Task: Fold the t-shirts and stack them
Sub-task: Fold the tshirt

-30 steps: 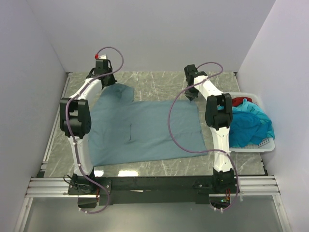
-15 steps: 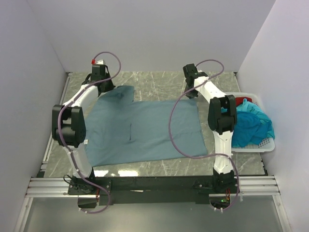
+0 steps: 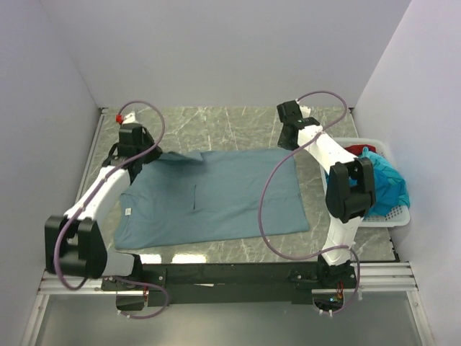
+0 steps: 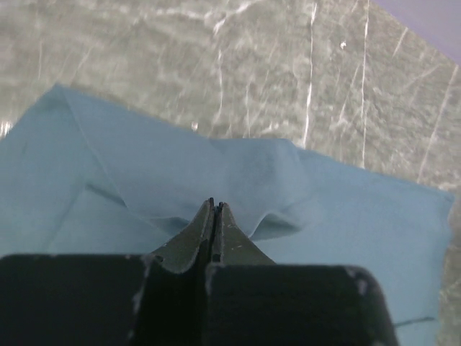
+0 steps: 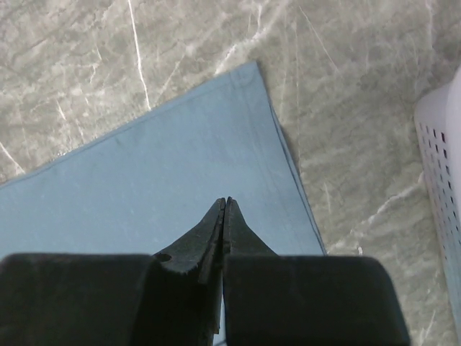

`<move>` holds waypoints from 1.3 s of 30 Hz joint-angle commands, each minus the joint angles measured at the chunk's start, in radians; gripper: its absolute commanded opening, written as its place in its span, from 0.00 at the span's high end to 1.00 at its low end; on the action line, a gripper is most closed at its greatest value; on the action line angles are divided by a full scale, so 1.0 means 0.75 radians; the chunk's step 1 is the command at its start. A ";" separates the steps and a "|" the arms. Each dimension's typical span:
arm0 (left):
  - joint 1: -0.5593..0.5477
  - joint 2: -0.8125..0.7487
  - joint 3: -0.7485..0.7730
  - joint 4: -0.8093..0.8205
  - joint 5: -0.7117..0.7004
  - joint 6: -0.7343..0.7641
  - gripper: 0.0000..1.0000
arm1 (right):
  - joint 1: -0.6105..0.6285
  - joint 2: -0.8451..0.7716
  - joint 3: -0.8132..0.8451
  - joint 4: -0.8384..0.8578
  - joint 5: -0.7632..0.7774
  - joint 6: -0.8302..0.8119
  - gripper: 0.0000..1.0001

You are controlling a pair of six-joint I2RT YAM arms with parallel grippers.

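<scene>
A large grey-blue t-shirt (image 3: 216, 191) lies spread flat on the marble table. Its far left sleeve is folded in over the body. My left gripper (image 3: 140, 153) is at that far left corner, its jaws shut on the cloth. In the left wrist view the shirt (image 4: 360, 216) puckers up around the closed tips (image 4: 215, 204). My right gripper (image 3: 289, 143) is shut just above the shirt's far right corner. In the right wrist view the cloth (image 5: 144, 187) lies flat under the tips (image 5: 225, 200). A turquoise t-shirt (image 3: 382, 180) and a red t-shirt (image 3: 355, 151) lie in the basket.
A white lattice basket (image 3: 396, 216) stands at the table's right edge against the wall; its wall shows in the right wrist view (image 5: 443, 144). Bare marble table (image 3: 230, 122) lies beyond the shirt. White walls close the back and both sides.
My left arm has swung out to the left and nearer, and the far left sleeve is now folded in. The right gripper has shifted slightly right. The shirt's left part has slid a little left.
</scene>
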 commanded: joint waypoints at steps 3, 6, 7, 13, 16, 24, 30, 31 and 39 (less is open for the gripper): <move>-0.009 -0.179 -0.155 0.077 -0.002 -0.103 1.00 | -0.013 0.208 0.247 -0.044 0.033 -0.004 0.96; -0.013 -0.189 -0.167 0.059 0.014 -0.115 1.00 | -0.029 0.392 0.484 -0.164 0.029 0.012 0.78; -0.013 -0.187 -0.167 0.055 0.018 -0.117 1.00 | -0.035 0.435 0.542 -0.199 0.023 0.016 0.67; -0.017 -0.173 -0.134 -0.003 0.002 -0.138 0.99 | -0.078 0.683 0.853 -0.353 -0.051 0.061 0.57; -0.019 -0.181 -0.114 -0.027 -0.014 -0.146 1.00 | -0.082 0.730 0.894 -0.359 -0.051 0.063 0.55; -0.019 -0.218 -0.085 -0.070 -0.037 -0.185 1.00 | -0.090 0.787 0.907 -0.441 -0.063 0.069 0.57; -0.019 -0.247 -0.073 -0.072 -0.031 -0.216 1.00 | -0.088 0.752 0.857 -0.465 -0.053 0.075 0.55; -0.019 -0.249 -0.073 -0.072 -0.031 -0.218 1.00 | -0.088 0.756 0.882 -0.482 -0.047 0.075 0.55; -0.019 -0.261 -0.071 -0.070 -0.029 -0.222 1.00 | -0.088 0.791 0.945 -0.574 0.000 0.063 0.53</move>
